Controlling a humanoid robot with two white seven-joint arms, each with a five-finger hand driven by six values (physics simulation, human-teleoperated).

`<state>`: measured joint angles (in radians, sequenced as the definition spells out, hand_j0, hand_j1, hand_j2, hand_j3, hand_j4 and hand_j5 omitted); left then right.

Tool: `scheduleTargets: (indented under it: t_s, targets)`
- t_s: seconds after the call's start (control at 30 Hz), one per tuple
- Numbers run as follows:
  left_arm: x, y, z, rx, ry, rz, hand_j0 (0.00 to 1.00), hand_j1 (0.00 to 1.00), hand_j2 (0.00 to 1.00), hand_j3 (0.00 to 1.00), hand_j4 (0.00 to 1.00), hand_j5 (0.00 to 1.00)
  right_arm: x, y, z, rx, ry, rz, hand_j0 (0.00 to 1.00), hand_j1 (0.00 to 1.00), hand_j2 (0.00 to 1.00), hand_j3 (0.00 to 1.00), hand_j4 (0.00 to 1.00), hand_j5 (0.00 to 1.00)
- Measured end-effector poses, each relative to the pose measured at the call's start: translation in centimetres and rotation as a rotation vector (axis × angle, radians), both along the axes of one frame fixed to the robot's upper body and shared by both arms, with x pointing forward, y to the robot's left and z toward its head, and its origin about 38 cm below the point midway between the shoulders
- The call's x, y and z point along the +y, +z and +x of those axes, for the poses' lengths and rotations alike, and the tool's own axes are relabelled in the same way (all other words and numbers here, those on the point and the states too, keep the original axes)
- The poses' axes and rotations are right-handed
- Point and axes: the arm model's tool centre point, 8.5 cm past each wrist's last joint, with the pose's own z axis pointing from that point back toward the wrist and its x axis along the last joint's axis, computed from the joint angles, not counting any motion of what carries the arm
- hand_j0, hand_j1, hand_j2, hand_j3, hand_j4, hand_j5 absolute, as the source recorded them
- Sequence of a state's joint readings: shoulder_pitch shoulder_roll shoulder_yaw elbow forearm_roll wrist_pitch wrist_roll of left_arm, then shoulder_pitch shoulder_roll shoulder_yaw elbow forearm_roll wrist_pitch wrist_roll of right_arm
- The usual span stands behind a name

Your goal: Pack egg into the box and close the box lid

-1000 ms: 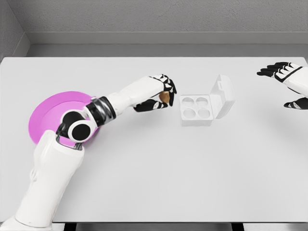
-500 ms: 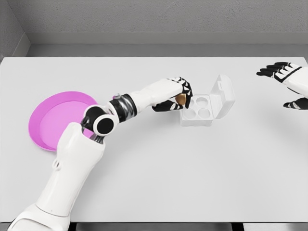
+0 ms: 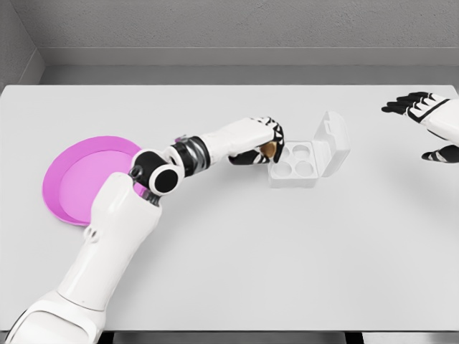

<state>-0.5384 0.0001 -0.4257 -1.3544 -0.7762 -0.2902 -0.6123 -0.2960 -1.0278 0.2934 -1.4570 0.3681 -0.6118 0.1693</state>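
Left hand [image 3: 259, 142] curls around the small brown egg [image 3: 269, 149], holding it at the far-left cup of the white four-cup box [image 3: 292, 163], apparently for lowering in. The hinged white lid [image 3: 333, 143] stands open; right hand [image 3: 429, 115] waits spread, well apart.

White table [image 3: 237, 272] filling most of view; grey textured wall [image 3: 237, 25] running behind; light falling evenly, shadows staying soft.

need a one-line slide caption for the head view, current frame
Left hand holds a brown egg at the open white four-cup box; round pink plate left, right hand idle.
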Motion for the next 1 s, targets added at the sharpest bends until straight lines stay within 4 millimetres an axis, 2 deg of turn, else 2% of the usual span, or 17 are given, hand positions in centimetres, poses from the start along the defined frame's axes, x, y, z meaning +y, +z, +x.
scheduleTargets:
  t_s: [0.4,0.63,0.73,0.8,0.9,1.0]
  targets:
    - [-2.3,3.0,0.1,-0.081,-0.069,0.031,0.27,0.27,0.27,0.27,0.27,0.27,0.0,0.0,0.0,0.000,0.000,0.000,1.00,1.00,1.00,1.00,1.00,1.00]
    - [-3.3,2.5,-0.1,-0.075,-0.100,0.059,0.28,0.28,0.28,0.28,0.28,0.28,0.0,0.0,0.0,0.000,0.000,0.000,1.00,1.00,1.00,1.00,1.00,1.00]
    - [-3.5,2.4,-0.1,-0.074,-0.106,0.065,0.35,0.35,0.35,0.35,0.35,0.35,0.0,-0.1,0.0,0.001,0.000,0.000,1.00,1.00,1.00,1.00,1.00,1.00]
    - [-3.7,2.3,-0.2,-0.072,-0.111,0.069,0.46,0.46,0.46,0.46,0.46,0.46,0.0,0.0,0.0,0.000,0.001,0.000,1.00,1.00,1.00,1.00,1.00,1.00]
    - [-3.9,2.2,-0.4,-0.072,-0.118,0.072,0.57,0.57,0.57,0.57,0.57,0.57,0.0,0.0,0.0,0.000,0.001,0.000,1.00,1.00,1.00,1.00,1.00,1.00]
    - [-4.0,2.3,-0.5,-0.075,-0.122,0.072,0.62,0.62,0.62,0.62,0.62,0.62,0.0,0.0,0.0,0.000,0.001,0.000,1.00,1.00,1.00,1.00,1.00,1.00]
